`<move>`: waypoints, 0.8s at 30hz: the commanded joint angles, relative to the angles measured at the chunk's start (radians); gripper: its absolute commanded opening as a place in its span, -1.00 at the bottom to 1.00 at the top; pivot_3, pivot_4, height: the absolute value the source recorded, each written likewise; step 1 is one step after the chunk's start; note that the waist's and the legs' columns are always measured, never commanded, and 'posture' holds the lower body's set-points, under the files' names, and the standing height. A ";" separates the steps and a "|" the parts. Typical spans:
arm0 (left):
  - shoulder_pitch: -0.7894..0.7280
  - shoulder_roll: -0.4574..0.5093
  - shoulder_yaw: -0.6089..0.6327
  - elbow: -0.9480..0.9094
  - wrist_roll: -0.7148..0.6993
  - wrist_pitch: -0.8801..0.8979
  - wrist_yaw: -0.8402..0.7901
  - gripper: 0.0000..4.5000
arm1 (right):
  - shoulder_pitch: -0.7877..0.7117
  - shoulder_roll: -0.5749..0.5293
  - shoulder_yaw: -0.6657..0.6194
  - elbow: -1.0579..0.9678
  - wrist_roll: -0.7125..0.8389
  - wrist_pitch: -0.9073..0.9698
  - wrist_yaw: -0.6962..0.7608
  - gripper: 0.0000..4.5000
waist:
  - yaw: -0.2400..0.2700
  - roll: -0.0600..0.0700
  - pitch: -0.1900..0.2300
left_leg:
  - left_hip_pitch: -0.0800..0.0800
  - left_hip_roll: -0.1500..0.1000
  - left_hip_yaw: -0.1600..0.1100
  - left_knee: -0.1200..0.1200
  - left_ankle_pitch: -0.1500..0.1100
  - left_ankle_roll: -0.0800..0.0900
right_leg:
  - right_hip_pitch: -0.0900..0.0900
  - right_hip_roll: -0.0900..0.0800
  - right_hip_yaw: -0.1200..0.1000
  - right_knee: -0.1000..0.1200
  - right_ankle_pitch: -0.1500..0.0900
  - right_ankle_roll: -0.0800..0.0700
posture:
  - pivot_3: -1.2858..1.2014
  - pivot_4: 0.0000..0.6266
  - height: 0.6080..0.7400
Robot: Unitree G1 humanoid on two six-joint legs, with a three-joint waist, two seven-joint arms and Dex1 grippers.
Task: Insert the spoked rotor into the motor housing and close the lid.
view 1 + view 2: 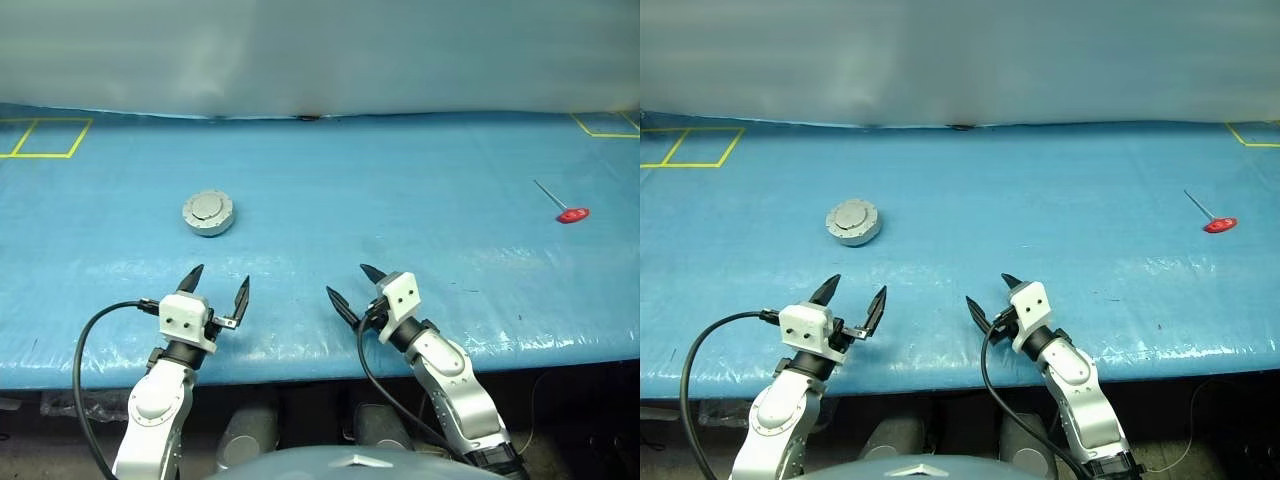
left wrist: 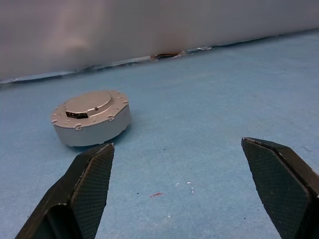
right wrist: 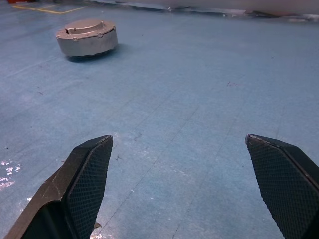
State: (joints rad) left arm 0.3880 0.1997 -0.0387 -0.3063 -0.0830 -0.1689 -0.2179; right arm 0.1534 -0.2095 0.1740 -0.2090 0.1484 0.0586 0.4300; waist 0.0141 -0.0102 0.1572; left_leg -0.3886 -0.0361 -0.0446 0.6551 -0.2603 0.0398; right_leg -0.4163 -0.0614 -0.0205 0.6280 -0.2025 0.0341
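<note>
Blue table (image 1: 420, 200) bears the motor housing (image 1: 208, 213) — lid (image 2: 88, 102) up, axis upright; both grippers' fingers apart.

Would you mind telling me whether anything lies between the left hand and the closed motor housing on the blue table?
Nothing visible does. The left hand stands open, short of the motor housing, with bare blue table between them.

left end effector (image 1: 219, 285) – level, fingers spread | right end effector (image 1: 350, 285) – level, fingers spread
</note>
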 commanded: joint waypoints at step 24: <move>0.059 -0.002 0.021 0.066 -0.063 -0.107 -0.111 0.99 | 0.027 0.008 0.030 -0.027 -0.012 -0.038 0.016 1.00 | -0.001 0.001 0.000 | -0.005 0.002 -0.002 0.007 0.000 0.001 | 0.000 0.001 -0.010 0.000 0.000 0.001 | 0.03 -0.52 1.00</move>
State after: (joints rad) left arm 0.4489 0.1997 -0.0268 -0.2349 -0.1379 -0.2500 -0.3277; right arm 0.1809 -0.1999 0.2053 -0.2120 0.1326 0.0456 0.4407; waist 0.0135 -0.0093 0.1577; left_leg -0.3934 -0.0339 -0.0465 0.6619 -0.2607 0.0407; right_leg -0.4162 -0.0606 -0.0306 0.6281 -0.2023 0.0351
